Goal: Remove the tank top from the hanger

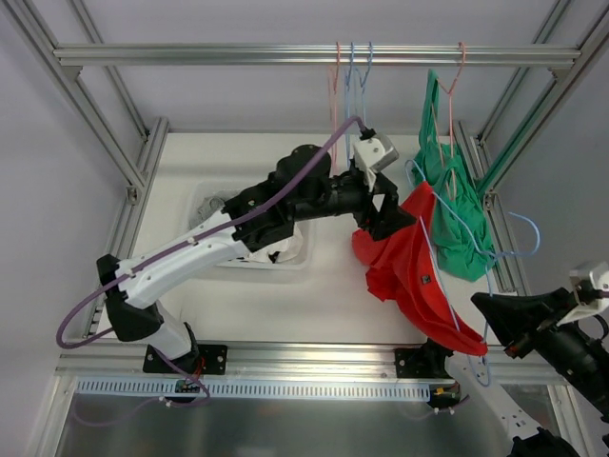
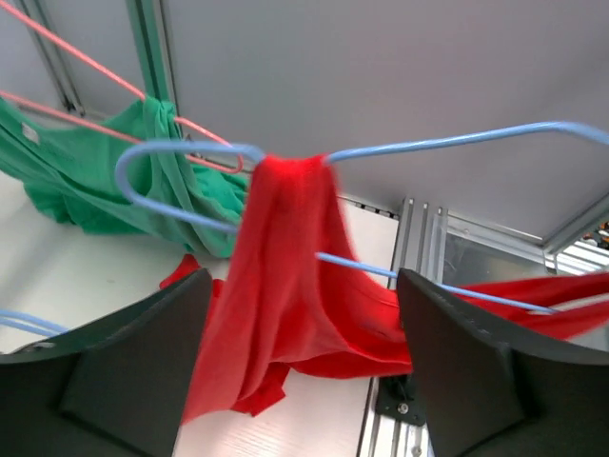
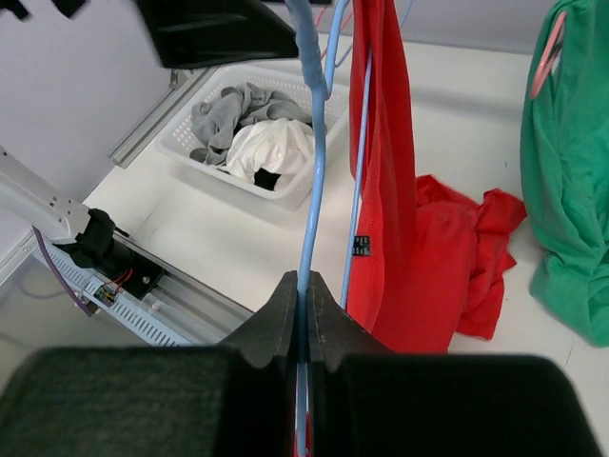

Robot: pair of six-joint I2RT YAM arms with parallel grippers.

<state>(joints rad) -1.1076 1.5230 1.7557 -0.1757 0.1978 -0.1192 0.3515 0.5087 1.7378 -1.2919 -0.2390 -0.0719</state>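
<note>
Red: one tank top [image 3: 383, 190], on one blue hanger [image 3: 312, 190].

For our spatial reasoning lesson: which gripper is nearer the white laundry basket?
Left. The left gripper hovers just right of the basket, open around the red tank top. The right gripper sits much farther right, shut on the blue hanger.

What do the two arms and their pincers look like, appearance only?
The left arm has white lower links and black upper ones, with a purple cable running along it and a grey box at the wrist. The right arm is mostly black. The left pincer and right pincer have black wedge-shaped fingers.
</note>
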